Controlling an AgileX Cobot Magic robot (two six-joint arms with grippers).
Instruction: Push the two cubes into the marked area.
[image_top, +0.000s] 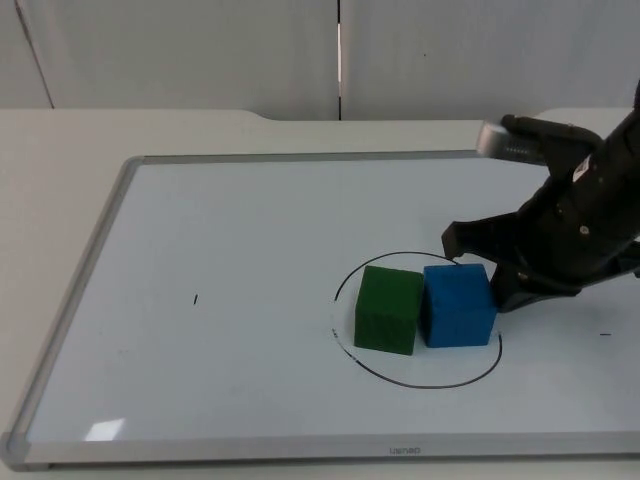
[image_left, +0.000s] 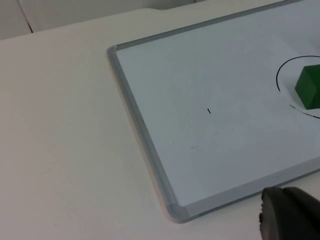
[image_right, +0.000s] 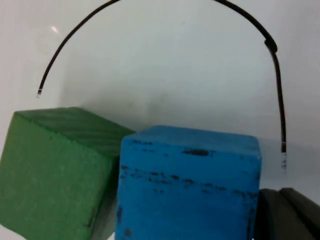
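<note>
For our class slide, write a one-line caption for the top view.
Right gripper behind the blue cube, which touches the green cube inside the drawn circle.

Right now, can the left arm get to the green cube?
Probably yes: the whiteboard on the green cube's left side lies open. The blue cube and right gripper are on its other side.

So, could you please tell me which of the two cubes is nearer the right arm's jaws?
The blue cube: it sits right beside the right gripper, while the green cube lies on its far side, away from the gripper.
</note>
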